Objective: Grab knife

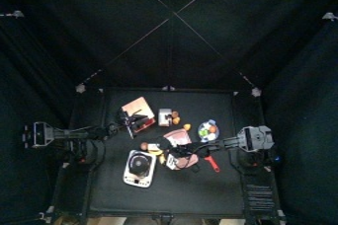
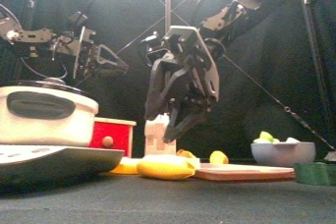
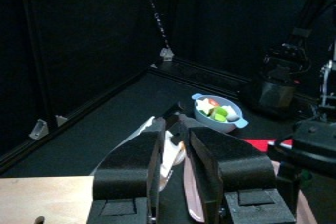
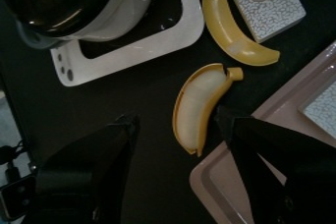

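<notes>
The knife [image 1: 211, 161] shows in the top view as a slim red strip on the table's right part, just beside my right arm. It does not appear in the right wrist view. My right gripper [image 4: 178, 159] hangs open, its jaws spread wide over a yellow banana-shaped piece [image 4: 199, 105] next to the pink board [image 4: 269, 154]. In the front view this right gripper [image 2: 178, 130] hangs above the table's middle with nothing between its jaws. My left gripper [image 3: 174, 130] rests at the left, its jaws partly open and empty.
A white-and-black oval device [image 2: 46, 115] stands front left, a red box [image 2: 113, 135] beside it. A banana [image 2: 164, 167] and the pink board [image 2: 243, 172] lie in front. A bowl of green fruit [image 3: 217, 112] stands to the right.
</notes>
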`<state>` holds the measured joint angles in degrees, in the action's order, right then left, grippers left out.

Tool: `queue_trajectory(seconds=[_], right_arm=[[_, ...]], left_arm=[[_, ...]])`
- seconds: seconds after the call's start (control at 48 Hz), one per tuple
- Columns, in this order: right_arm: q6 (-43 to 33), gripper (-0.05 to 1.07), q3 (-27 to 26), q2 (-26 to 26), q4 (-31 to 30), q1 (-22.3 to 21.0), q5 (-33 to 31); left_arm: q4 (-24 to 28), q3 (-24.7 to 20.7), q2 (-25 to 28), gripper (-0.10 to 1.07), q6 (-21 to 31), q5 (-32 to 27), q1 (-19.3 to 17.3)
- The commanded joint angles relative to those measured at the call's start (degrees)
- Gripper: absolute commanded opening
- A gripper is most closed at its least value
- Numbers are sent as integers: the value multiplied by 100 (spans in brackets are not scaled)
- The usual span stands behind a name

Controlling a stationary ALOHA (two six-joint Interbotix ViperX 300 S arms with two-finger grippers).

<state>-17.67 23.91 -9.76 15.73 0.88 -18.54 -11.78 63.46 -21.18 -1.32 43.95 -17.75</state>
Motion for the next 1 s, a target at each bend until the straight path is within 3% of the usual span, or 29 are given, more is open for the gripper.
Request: queue_trajectory(seconds=[0.0,0.167,0.625,0.812,0.979], right_arm=[[0,95,88,571,-9,-26,-70],[-9,95,527,1213,97,-149,-272],[-237,95,2364,2689,870,-756,-501],[-1468,95,2637,3349,-53,-1090,-756],[-2988,95,2733,3595,-1072,-967,-1521]], left_arm=[[0,-123,0,64,0,26,0],[9,-193,0,64,0,26,9],[0,-185,44,64,0,26,0],[0,-176,62,64,0,26,0],[0,-167,79,64,0,26,-9]])
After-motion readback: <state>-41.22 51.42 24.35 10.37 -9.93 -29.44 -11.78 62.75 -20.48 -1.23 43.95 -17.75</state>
